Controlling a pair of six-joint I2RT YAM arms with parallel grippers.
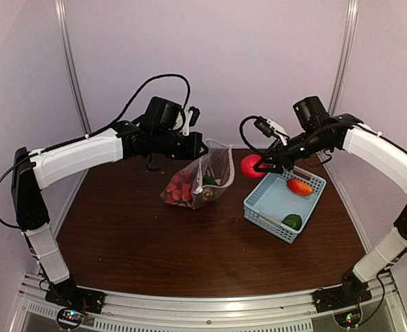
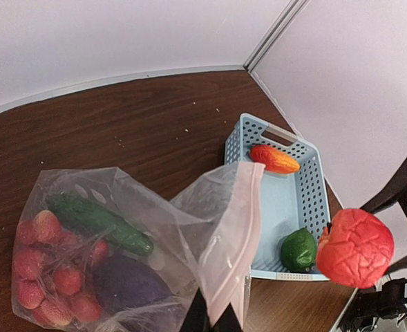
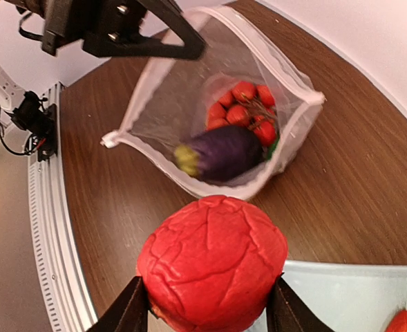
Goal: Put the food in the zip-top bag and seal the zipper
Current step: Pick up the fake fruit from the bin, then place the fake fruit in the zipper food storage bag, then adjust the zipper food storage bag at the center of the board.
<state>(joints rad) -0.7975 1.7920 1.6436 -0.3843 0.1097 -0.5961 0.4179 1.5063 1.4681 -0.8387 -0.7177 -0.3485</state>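
While our right end effector point(image 3: 209, 306) clamps the red tomato point(image 3: 212, 259) and left end effector point(image 2: 210, 319) pinches the zip-top bag point(image 2: 141, 214), we risk its floppy mouth deflecting the drop.

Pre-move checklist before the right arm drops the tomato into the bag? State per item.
1. Right end effector grips the red wrinkled toy tomato: ok, a finger on each side.
2. Left end effector holds the clear crinkly zip-top bag by its whitish zipper strip: ok.
3. Bag mouth open: ok, the right wrist view looks straight in.
4. Tomato over the mouth: not ok, it hangs between the bag and the light-blue slotted basket.
5. Room inside: cannot tell; the dark purple eggplant, red fruit cluster and green cucumber are already in.
6. Basket emptied: not ok, the orange-red piece and green lump are in it.
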